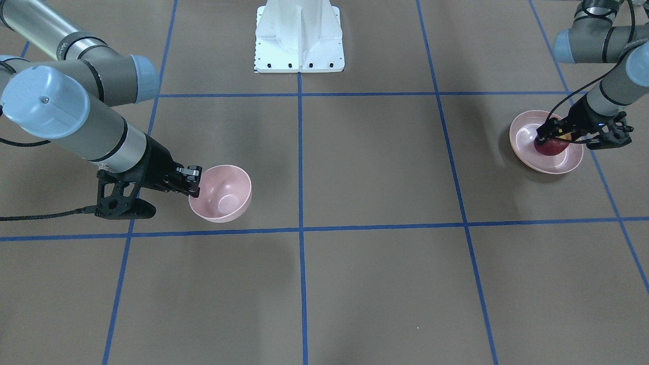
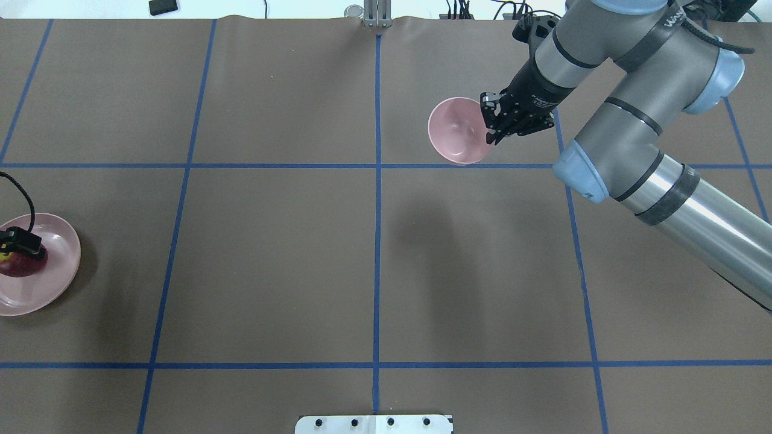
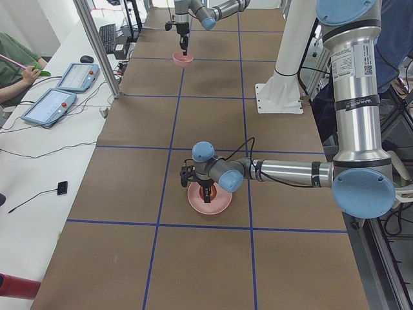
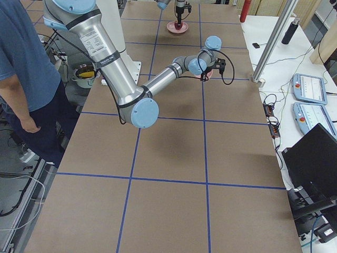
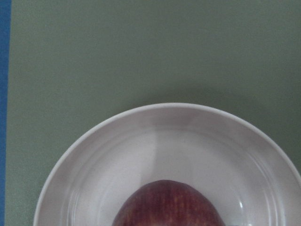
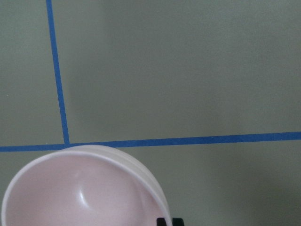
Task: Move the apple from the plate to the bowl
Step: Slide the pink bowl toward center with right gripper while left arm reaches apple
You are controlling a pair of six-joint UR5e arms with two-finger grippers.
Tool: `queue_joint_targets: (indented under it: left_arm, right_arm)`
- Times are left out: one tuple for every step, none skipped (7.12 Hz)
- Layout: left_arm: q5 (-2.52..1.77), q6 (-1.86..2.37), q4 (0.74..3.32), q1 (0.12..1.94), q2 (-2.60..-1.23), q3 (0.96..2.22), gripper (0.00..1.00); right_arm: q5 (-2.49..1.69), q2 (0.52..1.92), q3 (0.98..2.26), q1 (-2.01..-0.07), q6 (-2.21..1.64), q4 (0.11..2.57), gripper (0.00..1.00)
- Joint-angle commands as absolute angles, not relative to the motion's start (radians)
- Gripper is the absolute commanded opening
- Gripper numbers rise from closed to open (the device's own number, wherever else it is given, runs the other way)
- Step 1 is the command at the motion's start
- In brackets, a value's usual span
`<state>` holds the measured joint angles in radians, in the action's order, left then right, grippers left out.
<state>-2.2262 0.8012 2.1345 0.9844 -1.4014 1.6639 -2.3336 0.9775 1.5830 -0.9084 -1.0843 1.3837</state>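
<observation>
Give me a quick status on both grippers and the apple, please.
Left gripper down on small dark red apple, grip unclear; apple on wide pale pink plate. Right gripper pinching rim of deep pale pink bowl. No obstruction seen.

From over my shoulders, the plate [image 2: 57,274] lies at the 9 o'clock edge of the worktop [image 2: 271,259], with the apple [image 2: 24,265] on it and my left tool [image 1: 555,137] directly above the apple. The bowl [image 2: 455,129] stands at about 1 o'clock, well apart from the plate, and my right tool [image 2: 490,126] meets its rim on the 3 o'clock side.
</observation>
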Motion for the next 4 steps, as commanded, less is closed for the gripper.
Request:
queue_joint_targets:
  left_arm:
    - [-2.236, 0.798, 2.114, 0.997, -1.382, 1.727, 0.00]
    - [-2.285, 0.795, 1.956, 1.008, -1.391, 1.838, 0.00]
    - [-2.287, 0.784, 1.719, 1.026, -1.420, 1.979, 0.00]
    - [-2.287, 0.784, 1.577, 1.028, -1.471, 2.059, 0.00]
  right_arm:
    - [-2.330, 0.968, 1.583, -0.899, -1.092, 1.384, 0.00]
    - [-2.306, 0.953, 1.577, -0.872, -1.107, 1.384, 0.00]
    - [-2.278, 0.931, 1.572, -0.839, -1.111, 1.385, 0.00]
    - [-2.229, 0.908, 1.560, -0.806, -1.111, 1.388, 0.00]
